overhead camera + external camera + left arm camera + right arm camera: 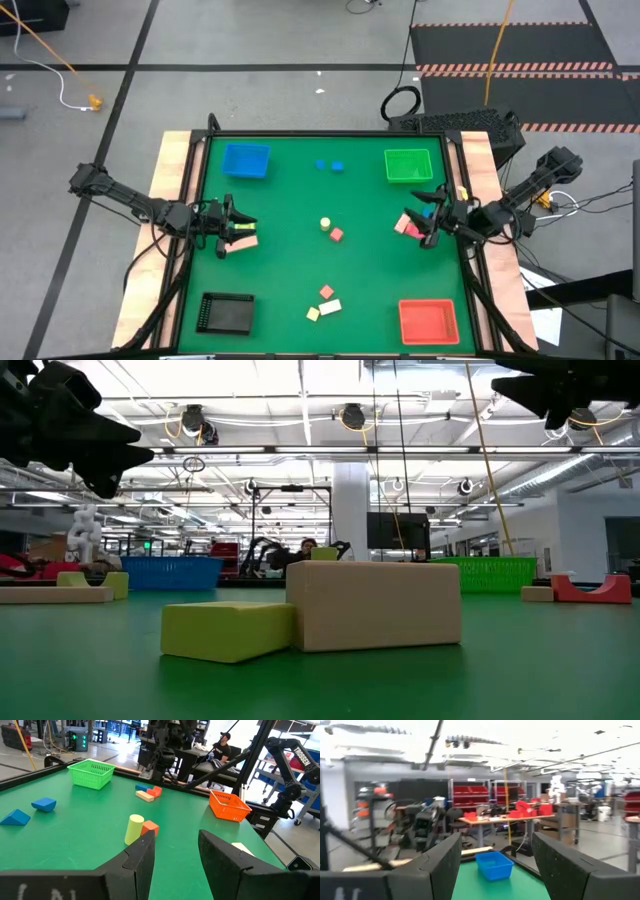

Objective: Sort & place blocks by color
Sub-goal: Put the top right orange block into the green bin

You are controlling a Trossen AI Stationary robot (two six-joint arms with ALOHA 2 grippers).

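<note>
You're between picks: both the left gripper (243, 226) and right gripper (420, 222) hover spread and empty, so lower the right one onto the blue block (429, 212) just beside it

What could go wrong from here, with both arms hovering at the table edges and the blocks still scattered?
1. Blocks lie under both end effectors, left and right; a blind descent could knock one aside, like the pink block.
2. The yellow cylinder stands near the red cube; gripping one may nudge or topple the other.
3. The cream block and yellow block sit touching, so one may get dragged along.
</note>
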